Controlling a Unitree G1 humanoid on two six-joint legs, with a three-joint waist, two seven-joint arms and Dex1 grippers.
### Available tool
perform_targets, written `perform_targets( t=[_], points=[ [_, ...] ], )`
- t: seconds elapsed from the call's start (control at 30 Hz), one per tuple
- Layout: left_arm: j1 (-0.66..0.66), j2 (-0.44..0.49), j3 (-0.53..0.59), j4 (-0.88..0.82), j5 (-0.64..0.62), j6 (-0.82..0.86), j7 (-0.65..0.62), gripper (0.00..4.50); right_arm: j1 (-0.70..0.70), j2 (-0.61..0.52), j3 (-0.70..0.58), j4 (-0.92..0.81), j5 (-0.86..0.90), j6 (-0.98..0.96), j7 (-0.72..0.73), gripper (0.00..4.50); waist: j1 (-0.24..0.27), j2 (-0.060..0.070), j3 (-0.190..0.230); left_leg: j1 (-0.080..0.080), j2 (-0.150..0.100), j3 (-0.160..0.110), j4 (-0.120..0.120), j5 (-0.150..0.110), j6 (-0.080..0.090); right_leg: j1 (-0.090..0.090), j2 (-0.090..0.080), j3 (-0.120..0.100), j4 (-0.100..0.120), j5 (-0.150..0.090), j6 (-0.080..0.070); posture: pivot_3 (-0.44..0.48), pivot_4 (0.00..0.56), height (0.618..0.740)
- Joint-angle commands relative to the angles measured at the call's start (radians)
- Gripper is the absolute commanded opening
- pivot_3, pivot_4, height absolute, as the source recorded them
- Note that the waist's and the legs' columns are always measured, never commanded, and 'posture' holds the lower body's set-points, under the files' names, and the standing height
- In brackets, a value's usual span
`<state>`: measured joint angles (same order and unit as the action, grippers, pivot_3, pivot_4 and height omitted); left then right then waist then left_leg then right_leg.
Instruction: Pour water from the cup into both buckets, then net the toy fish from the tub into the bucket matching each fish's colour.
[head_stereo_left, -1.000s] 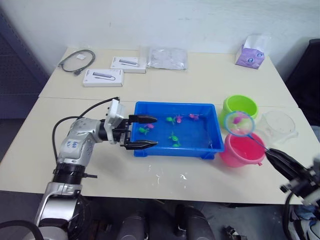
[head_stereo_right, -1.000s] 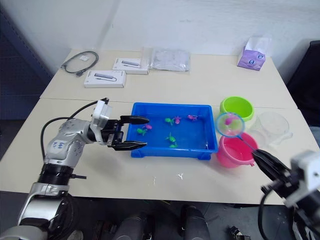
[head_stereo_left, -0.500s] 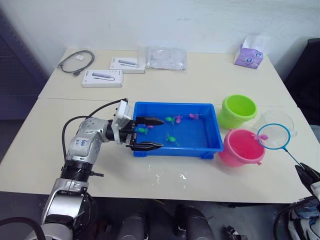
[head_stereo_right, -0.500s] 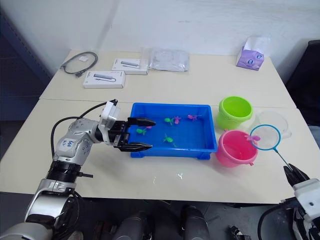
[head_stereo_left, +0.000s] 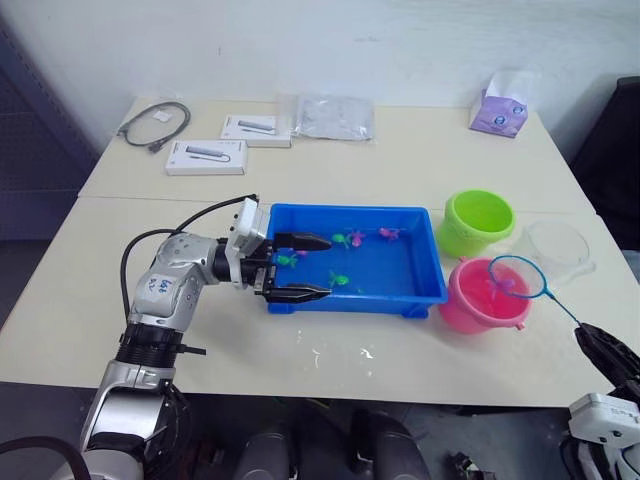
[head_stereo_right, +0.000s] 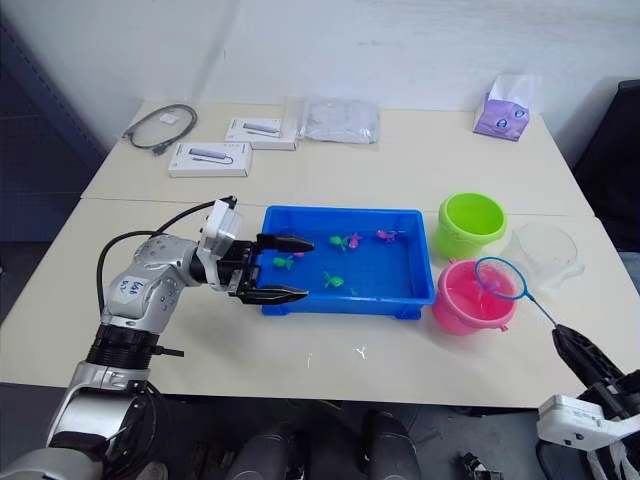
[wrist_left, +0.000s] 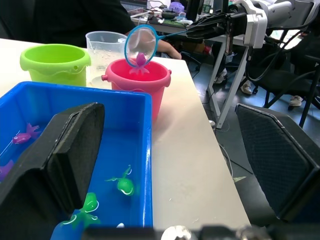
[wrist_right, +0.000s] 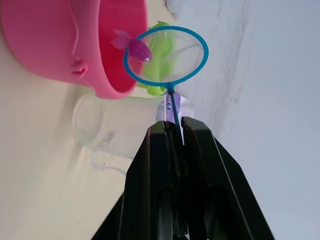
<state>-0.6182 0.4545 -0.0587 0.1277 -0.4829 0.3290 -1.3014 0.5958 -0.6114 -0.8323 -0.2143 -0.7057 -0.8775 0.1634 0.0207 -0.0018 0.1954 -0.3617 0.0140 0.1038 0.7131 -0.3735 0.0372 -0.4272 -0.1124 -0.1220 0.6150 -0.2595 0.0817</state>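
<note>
Right gripper (wrist_right: 176, 131) clamped on net (head_stereo_left: 517, 279) handle, hoop over pink bucket (head_stereo_left: 482, 297) rim, pink fish (wrist_right: 136, 48) in mesh. Left gripper (head_stereo_left: 302, 265) spread wide, straddling near-left corner of blue tub (head_stereo_left: 420, 287); green and pink fish (head_stereo_left: 340, 279) inside. Green bucket (head_stereo_left: 476, 221) behind pink; clear cup (head_stereo_left: 556, 248) just beside both.
</note>
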Motion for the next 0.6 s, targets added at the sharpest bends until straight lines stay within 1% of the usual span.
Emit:
perform_targets(
  t=[0.03,0.07,0.17,0.27,0.33,0.37,0.47,0.5,0.53,0.57,0.6],
  points=[
    [0.0,0.002,0.004,-0.04,-0.01,-0.003,0.008,4.49,-0.003,-0.042,-0.028,0.02,-0.071,-0.015,-0.101,0.0,-0.001,0.0,0.0,0.001,0.0,0.001,0.0,0.0,0.0,0.0,0.0,0.001,0.0,0.0,0.0,0.0,0.15,0.74],
    [0.0,0.001,0.003,-0.044,-0.01,-0.004,0.01,4.49,-0.006,-0.057,-0.033,0.019,-0.091,-0.028,-0.133,0.0,-0.001,0.0,0.0,0.002,0.0,0.002,-0.001,0.0,0.0,0.0,0.0,0.002,0.001,0.0,0.0,0.0,0.15,0.74],
    [0.009,0.0,0.0,-0.064,-0.012,-0.002,0.015,4.49,-0.007,-0.075,-0.034,0.045,-0.058,-0.008,-0.166,0.0,-0.003,0.0,0.0,0.004,0.0,0.004,-0.002,0.0,0.0,0.0,0.0,0.005,0.003,-0.001,-0.001,0.0,0.15,0.74],
    [0.026,0.002,-0.003,-0.09,-0.014,0.005,0.022,4.49,0.019,-0.081,-0.021,0.065,-0.025,-0.015,-0.179,0.0,-0.001,0.0,0.0,0.006,0.0,0.005,-0.003,0.0,-0.001,0.001,0.0,0.006,0.003,-0.001,-0.002,0.0,0.15,0.74],
    [0.033,0.003,0.001,-0.097,-0.015,0.01,0.033,4.49,0.016,-0.084,0.004,0.029,0.08,0.007,-0.14,0.0,-0.003,0.0,0.0,0.007,0.0,0.005,-0.005,0.0,-0.001,0.0,0.0,0.006,0.003,-0.001,-0.002,0.0,0.15,0.74],
    [0.035,0.005,0.003,-0.099,-0.014,0.012,0.038,4.49,0.009,-0.084,0.029,-0.003,0.167,0.047,-0.1,0.0,-0.005,0.0,0.0,0.007,0.0,0.006,-0.005,0.0,-0.001,0.001,0.0,0.008,0.003,-0.001,-0.002,0.0,0.15,0.74],
    [0.042,0.01,0.012,-0.099,-0.011,0.019,0.055,4.49,0.004,-0.106,0.194,-0.131,0.583,0.262,0.08,0.0,-0.018,0.0,0.0,0.009,0.002,0.007,-0.005,0.001,-0.001,0.001,-0.001,0.009,0.004,-0.001,-0.002,0.0,0.15,0.74],
    [0.044,0.013,0.016,-0.097,-0.01,0.021,0.06,4.49,0.002,-0.115,0.253,-0.195,0.729,0.368,0.135,0.0,-0.023,0.0,0.0,0.009,0.002,0.007,-0.005,0.001,-0.002,0.001,-0.002,0.009,0.004,-0.002,-0.002,0.0,0.15,0.74],
    [0.048,0.019,0.023,-0.093,-0.008,0.02,0.066,4.49,-0.013,-0.134,0.328,-0.289,0.931,0.501,0.169,0.0,-0.025,0.0,0.0,0.01,0.002,0.007,-0.005,0.001,-0.002,0.001,-0.002,0.009,0.005,-0.002,-0.003,0.0,0.15,0.74],
    [0.051,0.026,0.029,-0.088,-0.005,0.018,0.07,4.49,-0.031,-0.153,0.381,-0.365,1.076,0.601,0.196,0.0,-0.026,0.0,0.0,0.01,0.003,0.007,-0.006,0.001,-0.002,0.001,-0.002,0.009,0.006,-0.002,-0.004,0.0,0.15,0.74],
    [0.053,0.031,0.033,-0.084,-0.004,0.016,0.073,4.49,-0.046,-0.166,0.407,-0.415,1.168,0.673,0.213,0.0,-0.027,0.0,0.0,0.011,0.004,0.007,-0.006,0.001,-0.002,0.001,-0.003,0.009,0.006,-0.003,-0.004,0.0,0.15,0.74]
  ],
)
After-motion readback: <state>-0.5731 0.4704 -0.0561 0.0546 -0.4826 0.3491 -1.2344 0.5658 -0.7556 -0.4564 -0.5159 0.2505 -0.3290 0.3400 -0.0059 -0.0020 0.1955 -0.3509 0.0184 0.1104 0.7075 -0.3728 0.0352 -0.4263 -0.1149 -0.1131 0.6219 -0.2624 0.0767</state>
